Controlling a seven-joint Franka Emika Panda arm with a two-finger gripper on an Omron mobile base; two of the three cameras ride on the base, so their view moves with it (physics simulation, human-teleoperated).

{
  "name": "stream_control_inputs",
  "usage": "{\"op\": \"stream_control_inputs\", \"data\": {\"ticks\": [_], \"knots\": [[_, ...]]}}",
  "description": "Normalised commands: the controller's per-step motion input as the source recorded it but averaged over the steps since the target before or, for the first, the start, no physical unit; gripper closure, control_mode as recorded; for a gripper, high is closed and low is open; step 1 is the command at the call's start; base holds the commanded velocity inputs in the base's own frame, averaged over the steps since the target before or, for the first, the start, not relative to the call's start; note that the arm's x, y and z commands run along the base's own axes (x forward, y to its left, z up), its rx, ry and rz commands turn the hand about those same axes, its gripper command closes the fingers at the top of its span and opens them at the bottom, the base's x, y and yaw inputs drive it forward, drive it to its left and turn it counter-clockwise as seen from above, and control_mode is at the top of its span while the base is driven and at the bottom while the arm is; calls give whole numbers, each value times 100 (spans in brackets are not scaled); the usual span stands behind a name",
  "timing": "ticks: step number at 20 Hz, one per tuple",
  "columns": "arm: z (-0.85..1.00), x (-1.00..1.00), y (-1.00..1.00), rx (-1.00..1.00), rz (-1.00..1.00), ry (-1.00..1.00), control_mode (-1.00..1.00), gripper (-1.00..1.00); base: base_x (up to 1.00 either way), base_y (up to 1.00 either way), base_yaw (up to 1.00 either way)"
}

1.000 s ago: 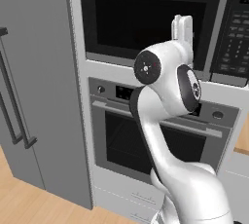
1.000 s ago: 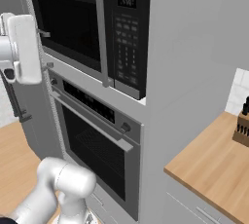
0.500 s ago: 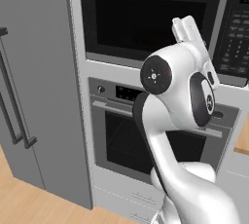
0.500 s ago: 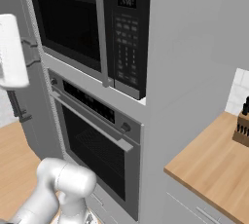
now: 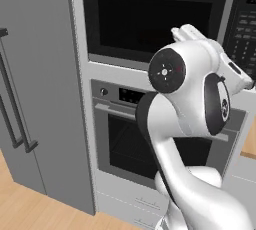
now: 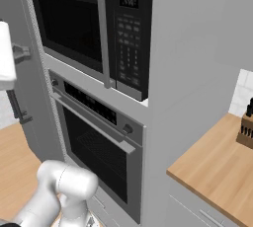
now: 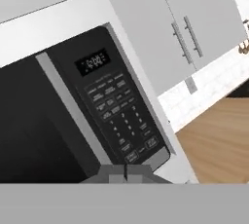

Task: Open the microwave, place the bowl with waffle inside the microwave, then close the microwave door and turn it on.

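Grey cabinetry frames a built-in column with the microwave (image 6: 94, 28) on top and a steel oven (image 6: 96, 147) directly below it. Its microwave door (image 5: 150, 19) is flush with the front, the grey bar handle (image 6: 104, 33) standing upright at 9 o'clock of the black keypad strip (image 7: 121, 121). At 9 o'clock of the column in the left base view stands a tall grey fridge (image 5: 35, 89). A wooden surface (image 6: 217, 171) lies at 4 o'clock of the microwave in the right base view, with a knife block (image 6: 245, 128) on it by the wall. In the hand view the pincer (image 7: 125, 174) is clenched, fingertips together with nothing between them, pointing at the keypad's lower end.
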Motion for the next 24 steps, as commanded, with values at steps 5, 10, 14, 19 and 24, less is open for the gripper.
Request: {"op": "stream_control_inputs", "data": {"ticks": [5,10,14,19,24], "knots": [[-17,-5,0,-42,6,36,-100,100,0,0,0],[-59,-4,-9,-37,8,11,-100,100,0,0,0],[-46,-4,-19,-10,13,0,-100,100,0,0,0],[-35,0,-10,-1,12,0,-100,100,0,0,0],[-24,0,-11,0,5,-2,-100,100,0,0,0]]}}
